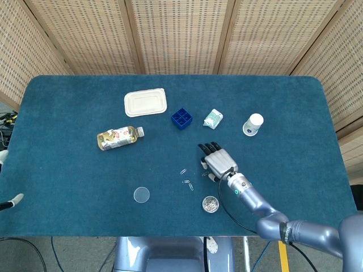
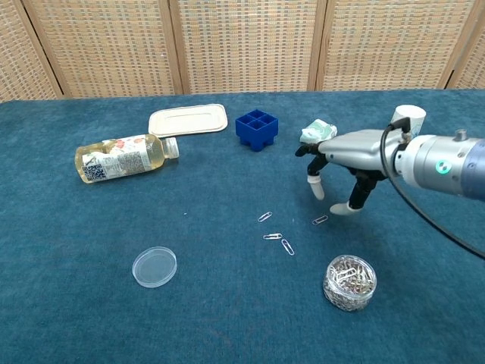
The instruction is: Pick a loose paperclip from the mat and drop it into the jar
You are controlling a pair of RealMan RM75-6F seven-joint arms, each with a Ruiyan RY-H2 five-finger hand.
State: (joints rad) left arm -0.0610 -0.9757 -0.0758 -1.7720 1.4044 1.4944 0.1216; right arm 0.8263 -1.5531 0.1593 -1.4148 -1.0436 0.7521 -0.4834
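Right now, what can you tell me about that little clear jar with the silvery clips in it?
The small clear round jar looks like transparent plastic. It stands upright and open on the blue mat, near the front edge, and is heaped almost full with silver paperclips. Nothing touches it. Its likely lid, a clear round disc, lies apart to the left. The right hand hovers behind it, over the loose clips.

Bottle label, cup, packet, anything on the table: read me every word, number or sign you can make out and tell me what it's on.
No text can be read in either view.
Bottle: the label carries floral artwork, a block of fine print and a square code, all too small to read.
Paper cup: floral print only, no readable words.
Packet: green and white print, blurred, partly hidden by the robot hand.
Jar, lid, blue tray, white container: no markings visible.
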